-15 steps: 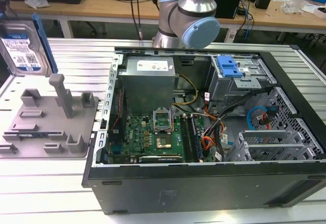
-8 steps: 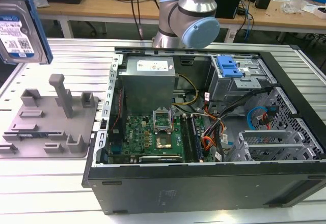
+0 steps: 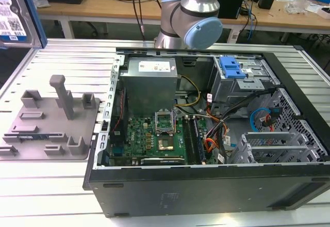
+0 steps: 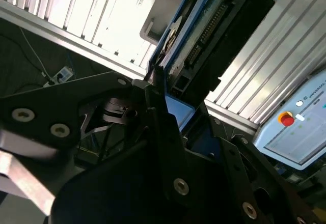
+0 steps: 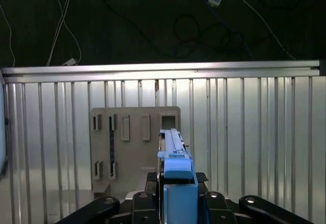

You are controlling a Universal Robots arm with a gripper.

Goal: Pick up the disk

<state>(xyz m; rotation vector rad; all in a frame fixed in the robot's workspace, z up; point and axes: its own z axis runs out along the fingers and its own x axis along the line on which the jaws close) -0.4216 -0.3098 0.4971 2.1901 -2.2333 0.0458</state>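
From my station the pick looks done: the black fingers (image 5: 175, 203) clench the flat silver, blue-railed disk (image 5: 173, 152) on edge, lifted clear above the grey plastic fixture plate (image 5: 133, 147) on the ribbed aluminium bench (image 5: 254, 147).

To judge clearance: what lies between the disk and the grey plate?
Nothing. In the first wrist view the disk, held by the gripper, faces the grey plate with only open air between.

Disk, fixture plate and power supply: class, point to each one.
disk (image 5: 175, 155): first wrist view, blue side rail.
fixture plate (image 3: 31, 134): exterior view, flat grey base.
power supply (image 3: 149, 85): exterior view, grey side.
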